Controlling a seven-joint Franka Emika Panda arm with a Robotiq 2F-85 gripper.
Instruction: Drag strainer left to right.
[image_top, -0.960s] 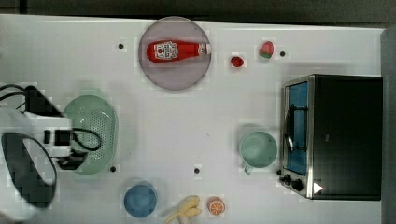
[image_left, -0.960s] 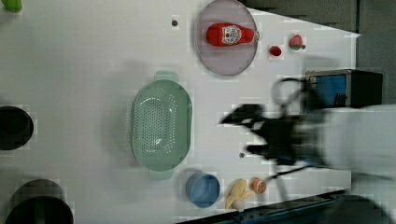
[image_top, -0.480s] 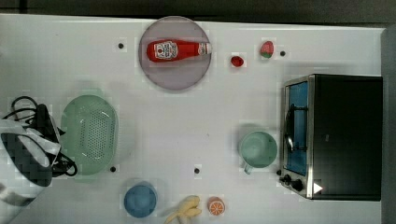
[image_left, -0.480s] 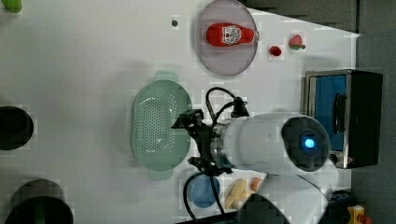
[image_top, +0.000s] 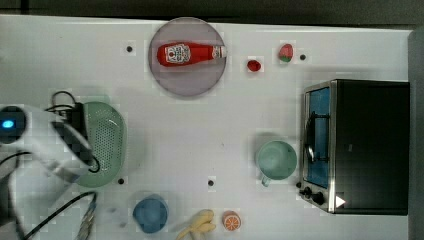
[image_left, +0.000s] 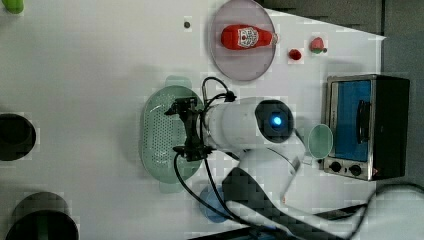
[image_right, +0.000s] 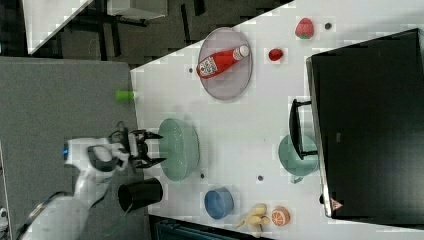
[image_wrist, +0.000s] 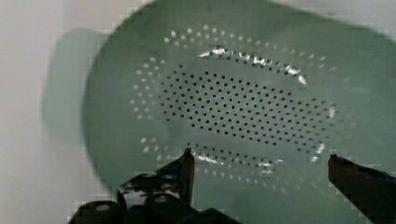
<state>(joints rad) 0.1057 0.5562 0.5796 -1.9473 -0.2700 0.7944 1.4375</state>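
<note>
White bench carries strainer, plate, mug, toaster oven, blue bowl, possibly toy fruit.

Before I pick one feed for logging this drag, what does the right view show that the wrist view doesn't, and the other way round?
The right view alone takes in the wider table: the ketchup bottle lying on its plate, the mug by the black toaster oven, a blue bowl and a black cup. The wrist view alone shows, up close, the many small holes across the floor of the strainer. Both show the strainer and the open gripper, its fingers spread and nothing held.
</note>
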